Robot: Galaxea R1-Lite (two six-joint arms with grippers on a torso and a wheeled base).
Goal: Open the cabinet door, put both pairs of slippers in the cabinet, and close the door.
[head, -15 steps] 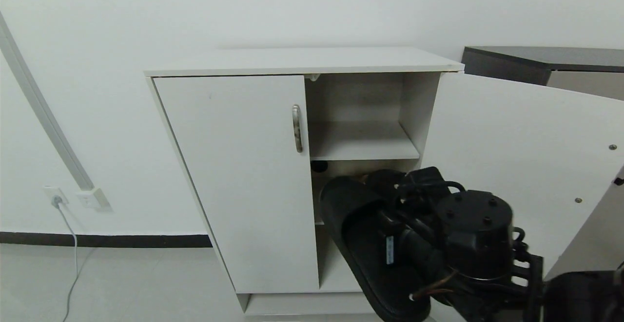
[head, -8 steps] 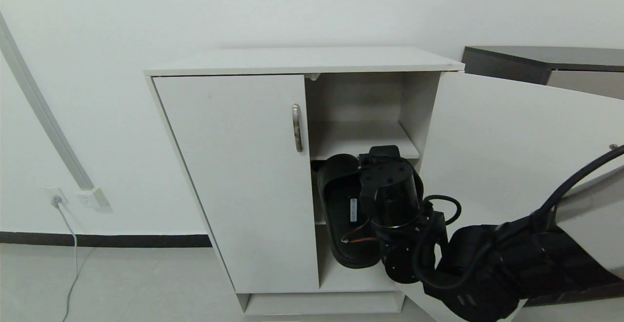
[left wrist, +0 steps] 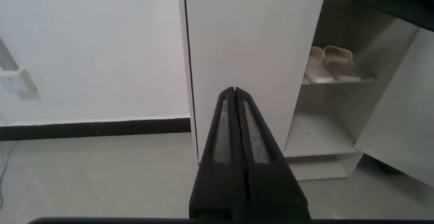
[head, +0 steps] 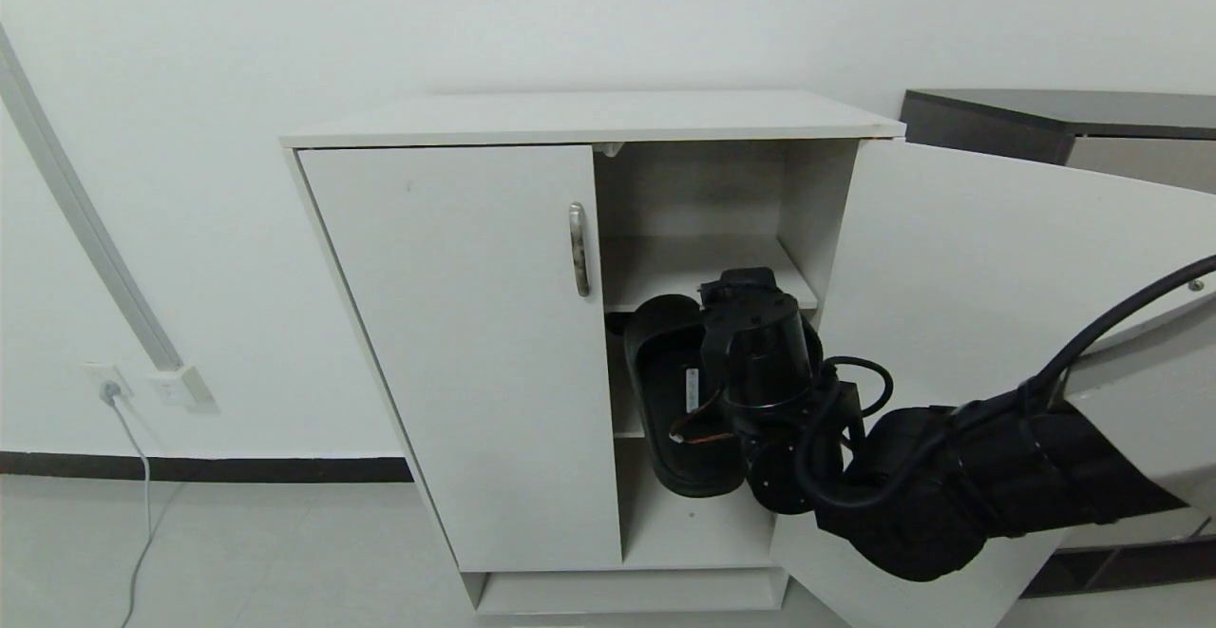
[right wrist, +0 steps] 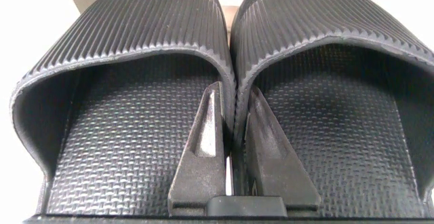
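Cabinet (head: 589, 120): white, in the centre of the head view, standing against the wall.
Left door (head: 465, 352): closed, with a metal handle (head: 578, 250) at its inner edge.
Right door (head: 997, 257): swung wide open toward the right of the frame.
Black slippers (head: 670, 390): a pair held side by side and roughly level, just right of centre in the head view. They are in the mouth of the open half, toes forward toward the cabinet's inside and heels back toward the robot. Whether they touch the cabinet cannot be told.
Right gripper (right wrist: 230, 98): one finger inside each black slipper, closed tight on the two touching inner strap walls.
Left gripper (left wrist: 234, 91): fingers pressed together with nothing between them, out in front of the closed door, above the floor.
Beige slippers (left wrist: 329, 62): a pair side by side on a shelf inside the open half.
Wall socket (head: 103, 383): lower left of the head view, with a cable hanging to the floor.
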